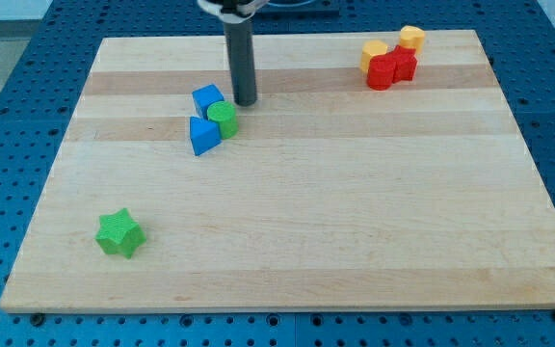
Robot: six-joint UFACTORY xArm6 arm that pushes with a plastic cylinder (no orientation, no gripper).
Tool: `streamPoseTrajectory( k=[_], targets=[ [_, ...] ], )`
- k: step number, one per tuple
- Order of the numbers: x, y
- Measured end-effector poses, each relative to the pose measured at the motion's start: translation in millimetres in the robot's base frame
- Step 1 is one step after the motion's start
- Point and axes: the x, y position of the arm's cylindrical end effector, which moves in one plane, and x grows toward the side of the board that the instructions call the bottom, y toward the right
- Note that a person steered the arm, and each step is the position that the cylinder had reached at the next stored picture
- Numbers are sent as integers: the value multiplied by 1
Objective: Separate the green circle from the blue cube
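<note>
Green circle (224, 119) touches the blue cube (207, 100); my tip (246, 101), a handless rod, stands just beside both.

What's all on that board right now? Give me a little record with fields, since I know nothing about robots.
Surface: wooden board on a blue perforated table
My tip: just to the view's right of the blue cube, above the green circle
Green circle: wedged against the blue cube and a second blue block
Green star: alone, view's bottom left
View's top right: two red blocks and two yellow blocks, clustered
Task state: circle and cube not yet separated
</note>
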Motion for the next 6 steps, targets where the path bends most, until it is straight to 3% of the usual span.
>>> streamPoseTrajectory(
  k=[2,6],
  targets=[
    [32,-57],
    [35,-28]
  ],
)
